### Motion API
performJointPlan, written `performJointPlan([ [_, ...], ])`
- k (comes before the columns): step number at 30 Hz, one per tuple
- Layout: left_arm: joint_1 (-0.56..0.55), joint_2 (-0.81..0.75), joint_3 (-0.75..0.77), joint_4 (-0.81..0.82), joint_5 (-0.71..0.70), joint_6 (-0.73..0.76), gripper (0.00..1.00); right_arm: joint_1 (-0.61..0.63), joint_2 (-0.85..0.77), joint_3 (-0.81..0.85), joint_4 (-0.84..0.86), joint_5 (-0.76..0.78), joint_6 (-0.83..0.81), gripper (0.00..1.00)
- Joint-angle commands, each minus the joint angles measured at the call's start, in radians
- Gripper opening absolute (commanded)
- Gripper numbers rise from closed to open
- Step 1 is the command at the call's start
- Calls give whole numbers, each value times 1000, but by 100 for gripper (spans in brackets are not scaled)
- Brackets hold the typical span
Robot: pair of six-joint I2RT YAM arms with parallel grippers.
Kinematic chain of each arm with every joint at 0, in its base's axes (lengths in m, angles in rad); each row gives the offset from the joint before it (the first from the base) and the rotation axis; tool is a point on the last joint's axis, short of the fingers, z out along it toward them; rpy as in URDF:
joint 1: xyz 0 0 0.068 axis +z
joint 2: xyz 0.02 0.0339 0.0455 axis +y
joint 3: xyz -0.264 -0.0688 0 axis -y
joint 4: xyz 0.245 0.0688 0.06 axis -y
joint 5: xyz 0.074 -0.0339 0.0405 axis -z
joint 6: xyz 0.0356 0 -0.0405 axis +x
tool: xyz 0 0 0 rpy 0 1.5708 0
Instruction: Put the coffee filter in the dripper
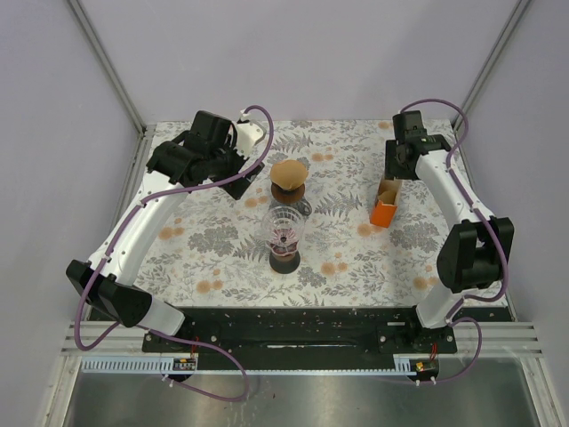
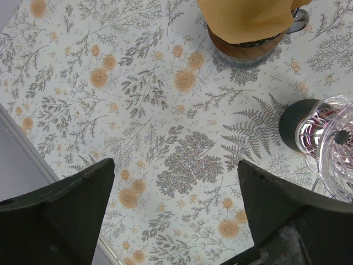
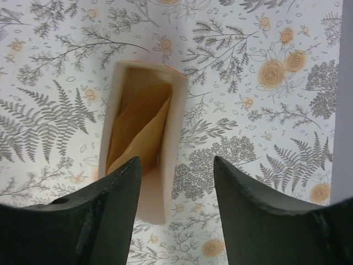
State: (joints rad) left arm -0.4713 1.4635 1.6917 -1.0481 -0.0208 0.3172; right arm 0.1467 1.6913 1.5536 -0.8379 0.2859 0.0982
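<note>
Brown coffee filter (image 2: 242, 19) sits in the far dripper (image 2: 242, 51); left gripper (image 2: 175, 165) and right gripper (image 3: 176, 161) both gape, released.

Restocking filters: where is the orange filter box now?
The orange cardboard filter box stands right of centre in the top view, beneath the right tool, right of the clear glass vessel.

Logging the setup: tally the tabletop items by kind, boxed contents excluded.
Brown paper filter: 1
Wood-collared dripper: 1
Clear glass vessel on dark base: 1
Orange box: 1
Total: 4
</note>
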Motion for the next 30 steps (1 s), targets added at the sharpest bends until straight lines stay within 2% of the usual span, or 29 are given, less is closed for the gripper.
performJointPlan([
  [1,5,-15,28,16,16,-9,97,-19,7,-30,23,92,3,63],
  [2,5,-18,29,14,16,-9,98,-25,34,-32,14,69,11,62],
  [5,5,-20,31,17,16,-9,98,-35,105,-35,8,-14,18,51],
  [12,5,-25,31,14,16,-9,97,-36,68,-7,23,-5,-8,2],
  [17,5,-11,45,10,47,-7,97,-9,-50,7,71,15,-125,0],
  [23,5,-2,114,-6,73,17,98,218,-338,-151,402,156,-504,0],
  [25,5,3,160,-16,100,32,98,279,-438,-187,483,130,-601,0],
  [30,5,6,287,-32,200,60,99,416,-536,-156,527,-46,-669,0],
])
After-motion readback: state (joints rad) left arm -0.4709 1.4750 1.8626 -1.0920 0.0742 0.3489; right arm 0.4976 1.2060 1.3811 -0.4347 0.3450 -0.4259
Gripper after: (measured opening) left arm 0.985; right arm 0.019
